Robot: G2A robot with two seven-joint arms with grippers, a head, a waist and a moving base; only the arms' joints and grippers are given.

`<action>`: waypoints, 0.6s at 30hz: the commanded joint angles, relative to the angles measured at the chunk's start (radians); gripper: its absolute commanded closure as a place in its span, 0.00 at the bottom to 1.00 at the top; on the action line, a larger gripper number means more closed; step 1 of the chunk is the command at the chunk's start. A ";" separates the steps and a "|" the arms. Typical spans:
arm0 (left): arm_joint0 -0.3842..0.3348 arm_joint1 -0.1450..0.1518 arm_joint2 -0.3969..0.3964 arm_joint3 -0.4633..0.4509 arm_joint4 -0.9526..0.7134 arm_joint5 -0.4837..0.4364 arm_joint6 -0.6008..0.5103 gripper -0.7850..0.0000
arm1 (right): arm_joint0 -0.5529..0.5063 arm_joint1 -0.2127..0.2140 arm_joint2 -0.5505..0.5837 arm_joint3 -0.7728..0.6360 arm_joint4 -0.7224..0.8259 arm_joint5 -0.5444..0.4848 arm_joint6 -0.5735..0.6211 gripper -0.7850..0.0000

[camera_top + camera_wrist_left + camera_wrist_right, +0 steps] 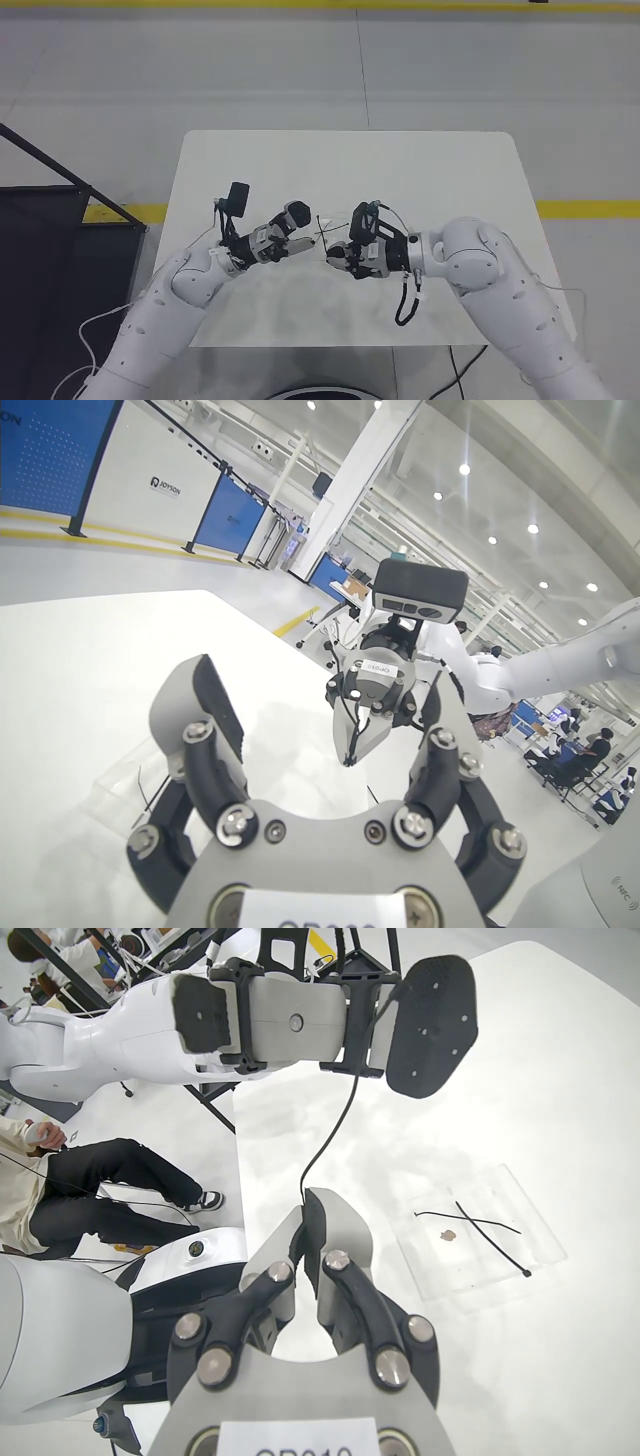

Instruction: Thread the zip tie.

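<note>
White table (450,170), mid area: right gripper (306,1208) clamped on zip tie (333,1128); strand stands just ahead of spread-apart fingers of left gripper (315,1020); two spare ties (492,1245) crossed on clear plate (450,1273)

Bright ceiling lamps (464,469); glare on white table (100,660); wrist views fisheye-bent.

Left tool (303,241) near right tool (338,254)

Zip tie (355,1085) black. Table (430,170) white. Tray (525,1208) clear. Fingers (350,1228) grey, pads (435,1023) black, dotted.
</note>
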 commanded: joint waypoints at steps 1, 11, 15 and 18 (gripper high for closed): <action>-0.006 -0.001 0.008 0.009 -0.004 -0.007 -0.008 0.44 | 0.005 -0.001 -0.007 0.005 0.000 -0.002 -0.001 1.00; -0.033 -0.006 0.041 0.038 -0.033 -0.014 -0.050 0.51 | 0.029 -0.003 -0.032 0.020 0.003 0.000 0.001 1.00; -0.038 -0.007 0.047 0.044 -0.041 -0.012 -0.058 0.53 | 0.031 -0.002 -0.036 0.023 0.004 0.003 -0.002 1.00; -0.041 -0.008 0.052 0.050 -0.051 -0.012 -0.068 0.54 | 0.032 -0.001 -0.037 0.023 0.002 0.003 -0.005 1.00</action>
